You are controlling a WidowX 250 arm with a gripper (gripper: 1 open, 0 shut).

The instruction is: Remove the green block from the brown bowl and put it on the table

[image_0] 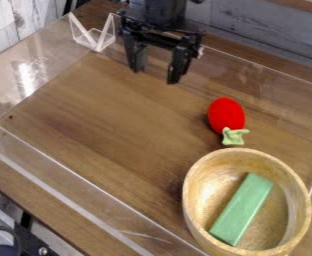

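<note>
we counted one green block (242,209) lying inside one brown bowl (192,192), and one red toy (227,115) just beside that bowl on the one table (99,120). we saw one gripper (158,72), its two fingers spread wide, holding nothing.

Pale, weathered wooden boards (25,22) stand at the upper left. A grey, horizontally grooved wall (279,30) runs along the top right. Light falls softly, leaving a whitish glare on the clear plastic edging (52,172) at left; the dark lower-left corner is hard to read, perhaps cables.
</note>
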